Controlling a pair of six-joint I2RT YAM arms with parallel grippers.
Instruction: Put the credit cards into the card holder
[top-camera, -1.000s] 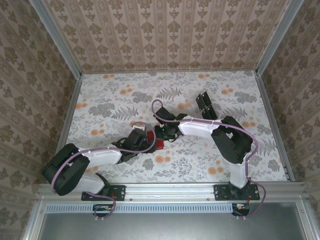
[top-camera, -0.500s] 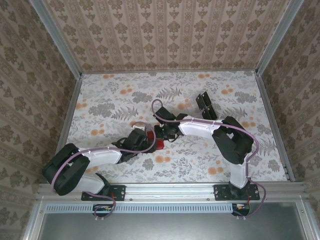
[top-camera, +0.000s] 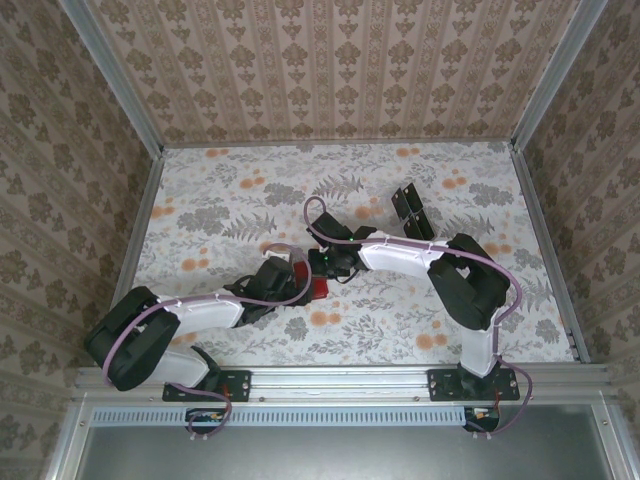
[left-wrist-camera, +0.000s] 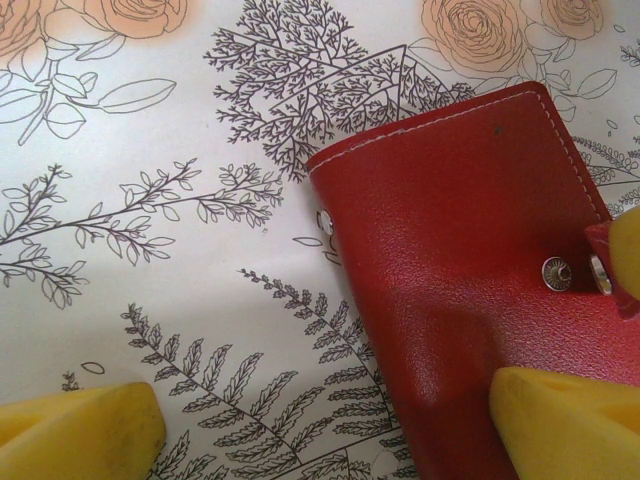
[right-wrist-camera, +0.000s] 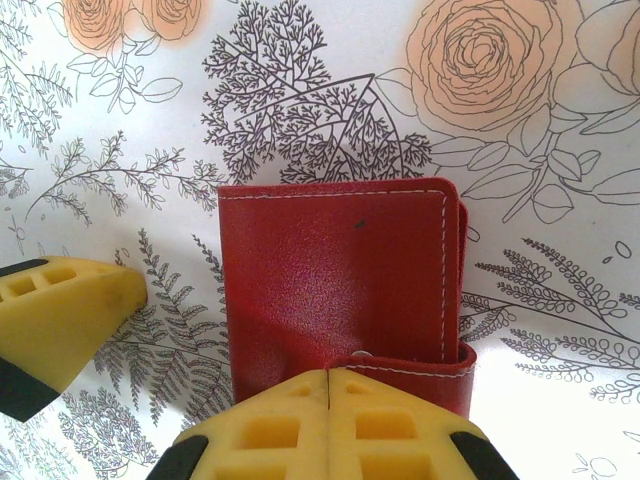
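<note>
**Red wallet closed on the table between both grippers**

The wallet (right-wrist-camera: 335, 275) lies flat and folded shut on the flowered table cover (top-camera: 220, 200), near the middle of the table, with the two arms meeting over it. From above only a small red patch of it shows between the gripper heads.

In the right wrist view its edges sit square to the picture. The slightly longer side runs straight away from the fingers, and the layered edge is on the right. The clasp strap wraps round that right edge and runs along the near edge. In the left wrist view the wallet sits skewed, one stitched corner pointing up and to the right, and its long side slants down the picture. A metal snap stud (left-wrist-camera: 557, 272) is bare on the red face, and the tab (left-wrist-camera: 607, 240) with the other half of the snap stands lifted off it.

The right gripper (right-wrist-camera: 330, 385) has its yellow fingers pressed fully together at the wallet's near edge, and the strap end appears to be pinched between them.

The left gripper (left-wrist-camera: 325, 410) is spread wide and holds nothing. One finger hangs over bare table to the wallet's left, the other over the red face.

The black cards (top-camera: 411, 208) lie in a small cluster further back and to the right, well apart from the wallet, their long sides on a diagonal.
</note>
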